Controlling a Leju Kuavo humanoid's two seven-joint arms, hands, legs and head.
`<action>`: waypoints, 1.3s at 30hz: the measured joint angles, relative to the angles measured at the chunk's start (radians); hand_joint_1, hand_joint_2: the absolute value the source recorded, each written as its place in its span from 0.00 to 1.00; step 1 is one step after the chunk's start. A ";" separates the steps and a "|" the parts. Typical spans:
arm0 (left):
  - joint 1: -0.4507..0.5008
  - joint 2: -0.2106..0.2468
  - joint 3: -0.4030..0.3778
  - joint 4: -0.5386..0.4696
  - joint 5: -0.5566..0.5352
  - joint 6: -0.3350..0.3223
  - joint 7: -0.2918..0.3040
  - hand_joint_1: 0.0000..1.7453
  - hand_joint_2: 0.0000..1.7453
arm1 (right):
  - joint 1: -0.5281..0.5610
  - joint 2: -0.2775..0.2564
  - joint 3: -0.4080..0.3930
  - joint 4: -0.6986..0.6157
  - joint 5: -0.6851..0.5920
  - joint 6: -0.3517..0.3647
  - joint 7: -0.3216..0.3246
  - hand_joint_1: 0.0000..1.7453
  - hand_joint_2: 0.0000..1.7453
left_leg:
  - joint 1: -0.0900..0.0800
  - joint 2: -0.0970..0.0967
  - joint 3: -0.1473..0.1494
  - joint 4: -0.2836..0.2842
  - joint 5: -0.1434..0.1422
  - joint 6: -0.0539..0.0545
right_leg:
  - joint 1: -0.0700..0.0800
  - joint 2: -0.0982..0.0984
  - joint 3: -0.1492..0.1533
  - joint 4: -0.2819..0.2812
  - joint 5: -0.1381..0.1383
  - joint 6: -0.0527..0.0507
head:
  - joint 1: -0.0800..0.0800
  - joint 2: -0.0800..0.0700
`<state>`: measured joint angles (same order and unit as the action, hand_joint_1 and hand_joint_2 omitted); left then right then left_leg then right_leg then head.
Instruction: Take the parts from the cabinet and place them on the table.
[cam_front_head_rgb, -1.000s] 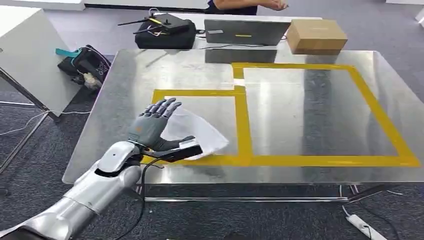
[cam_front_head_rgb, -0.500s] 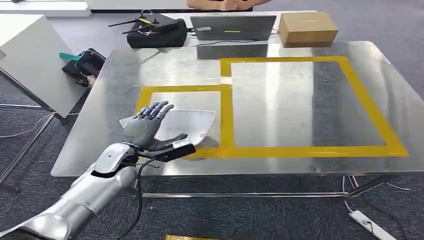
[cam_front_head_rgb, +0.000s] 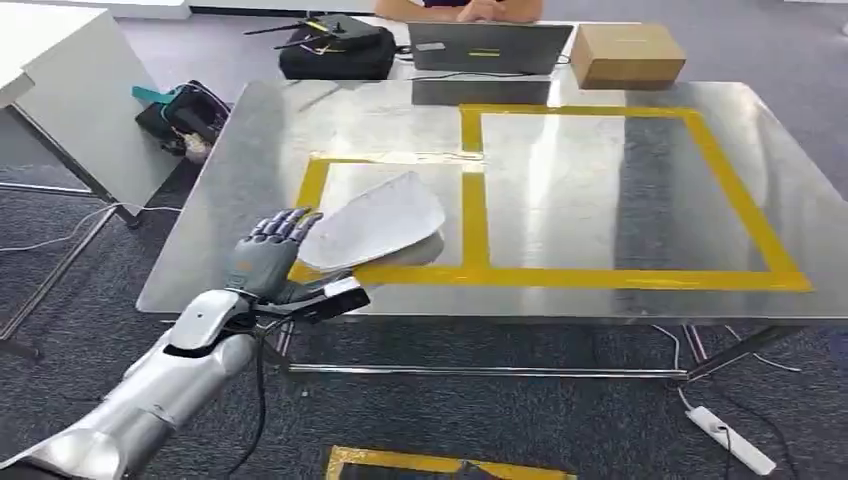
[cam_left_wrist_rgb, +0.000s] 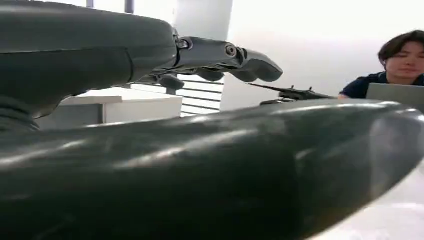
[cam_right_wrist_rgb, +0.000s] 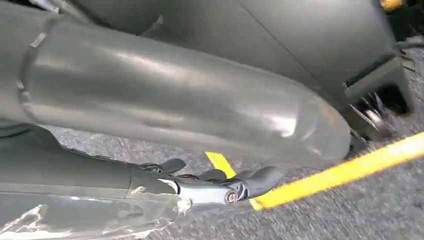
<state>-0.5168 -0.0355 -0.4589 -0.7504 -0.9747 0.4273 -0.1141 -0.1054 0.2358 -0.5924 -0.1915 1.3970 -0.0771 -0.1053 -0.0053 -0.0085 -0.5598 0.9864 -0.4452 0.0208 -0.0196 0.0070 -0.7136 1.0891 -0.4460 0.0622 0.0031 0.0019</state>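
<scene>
Release looks not yet complete in the head view: half a second ago the left hand (cam_front_head_rgb: 268, 262) had its thumb under the white plastic part (cam_front_head_rgb: 372, 220) and its fingers against the part's near edge, whereas now the hand sits back at the near-left corner of the steel table (cam_front_head_rgb: 250, 130), fingers spread and holding nothing, with the part lying tilted, its left end at the hand and over the near-left tape of the smaller yellow-taped rectangle (cam_front_head_rgb: 316, 176). The whole picture has also shifted between those frames, so the camera moved as well — I judge the hand's retreat by its place against the part, not by its place in the frame. For the task, that reads as one part almost delivered; the next step would be to finish the release, then a return to the cabinet. The part lies just beyond and to the right of the fingertips, with its left end against the hand. In the left wrist view, the thick grey thumb crosses the lower half and dark fingers (cam_left_wrist_rgb: 235, 55) reach out straight above it with nothing between — open; a person sits behind a laptop (cam_left_wrist_rgb: 397, 92) beyond. In the right wrist view, the right hand (cam_right_wrist_rgb: 210, 187) hangs over grey carpet and a yellow floor stripe (cam_right_wrist_rgb: 345, 170), fingers loosely extended, holding nothing.
</scene>
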 joint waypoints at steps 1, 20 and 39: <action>0.000 0.000 0.001 0.001 -0.001 0.000 0.000 0.00 0.00 | 0.002 0.000 0.000 0.000 0.000 0.000 0.000 0.00 0.00 | -0.001 0.000 -0.011 0.000 0.010 0.004 | 0.001 0.000 -0.020 0.078 -0.062 0.001 | 0.002 0.000; 0.010 0.016 0.021 0.020 -0.002 0.001 0.000 0.00 0.00 | -0.011 -0.006 0.001 -0.001 -0.003 0.000 0.000 0.00 0.00 | 0.013 0.001 -0.176 0.316 -0.085 -0.063 | 0.011 -0.004 0.091 -0.073 0.030 -0.048 | -0.008 0.000; 0.036 0.033 0.029 0.045 -0.019 0.008 0.021 0.00 0.00 | 0.000 -0.020 0.002 -0.002 -0.007 0.002 -0.002 0.00 0.00 | -0.008 0.000 -0.102 0.004 0.085 -0.004 | 0.025 -0.001 0.183 -0.002 -0.061 -0.029 | 0.003 0.000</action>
<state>-0.4813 -0.0023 -0.4299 -0.7050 -0.9941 0.4356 -0.0935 -0.1057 0.2159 -0.5909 -0.1930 1.3897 -0.0755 -0.1071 -0.0132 -0.0087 -0.6617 0.9905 -0.3603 0.0165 0.0058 0.0061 -0.5303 1.0871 -0.5066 0.0334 0.0061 0.0019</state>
